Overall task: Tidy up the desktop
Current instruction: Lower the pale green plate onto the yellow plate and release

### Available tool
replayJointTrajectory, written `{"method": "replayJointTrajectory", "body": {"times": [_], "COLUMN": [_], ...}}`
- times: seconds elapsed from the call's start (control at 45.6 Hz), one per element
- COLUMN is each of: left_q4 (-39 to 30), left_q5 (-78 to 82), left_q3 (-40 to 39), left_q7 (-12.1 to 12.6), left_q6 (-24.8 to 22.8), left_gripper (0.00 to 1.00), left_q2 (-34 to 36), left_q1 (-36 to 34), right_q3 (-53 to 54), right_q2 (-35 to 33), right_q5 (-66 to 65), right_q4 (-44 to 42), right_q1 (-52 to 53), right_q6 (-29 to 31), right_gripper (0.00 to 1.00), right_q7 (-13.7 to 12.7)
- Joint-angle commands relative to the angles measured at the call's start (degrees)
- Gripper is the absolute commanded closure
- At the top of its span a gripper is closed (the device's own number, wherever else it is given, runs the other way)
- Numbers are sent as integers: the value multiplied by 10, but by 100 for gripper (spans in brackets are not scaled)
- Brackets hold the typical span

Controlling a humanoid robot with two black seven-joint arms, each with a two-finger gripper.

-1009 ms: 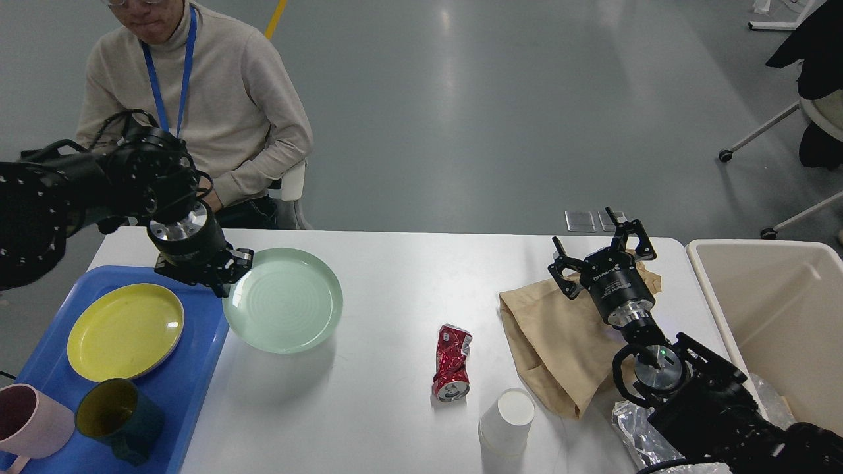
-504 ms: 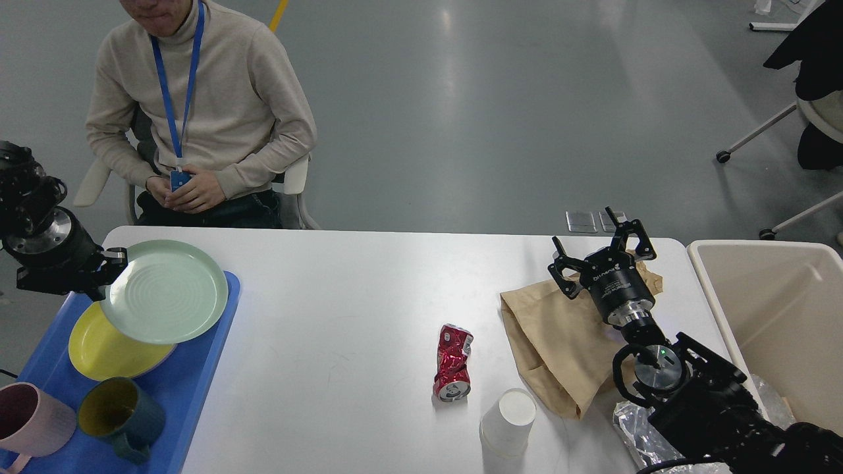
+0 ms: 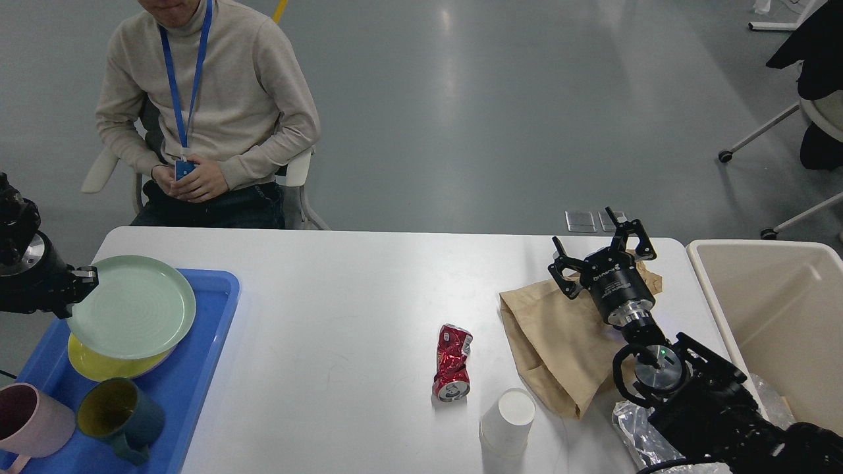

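Observation:
The white desktop (image 3: 369, 289) carries a crushed red can (image 3: 452, 363), an upside-down white paper cup (image 3: 507, 421) and a brown paper bag (image 3: 560, 342). My left gripper (image 3: 82, 280) is shut on the left rim of a pale green plate (image 3: 132, 307) and holds it above a yellow plate (image 3: 105, 367) in the blue tray (image 3: 191, 388). My right gripper (image 3: 602, 249) is open and empty, above the bag's far end.
A pink mug (image 3: 29, 421) and a dark green mug (image 3: 118, 418) stand in the tray's front. A beige bin (image 3: 777, 316) stands at the right. Crumpled clear plastic (image 3: 632, 428) lies under my right arm. A seated person (image 3: 204, 112) is behind the table.
My left gripper has carried the green plate left from the desktop to over the yellow plate in the tray. The right arm has not moved.

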Motion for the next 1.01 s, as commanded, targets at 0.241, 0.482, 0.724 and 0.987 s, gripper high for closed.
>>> {"method": "replayJointTrajectory", "body": {"times": [0.241,0.482,0.724,0.987], "left_q4": [29,28,28,28], "left_q5": [0,-1,-1,-1], "left_q3": [-3,-7,-11,-33], "left_q7": [-1,-1,-2,-1], "left_q6": [-1,-1,-1,-1], "left_gripper": [100,100,98,88], "left_q2": [5,-2,-4,-5], "left_q1": [15,24,32,47], "right_q3": [0,0,0,0], "right_q2": [0,0,0,0], "right_q5": [0,0,0,0], "right_q4": [0,0,0,0], "right_q1": [0,0,0,0], "right_q6": [0,0,0,0], "right_gripper": [0,0,0,0], "right_q7": [0,0,0,0]}}
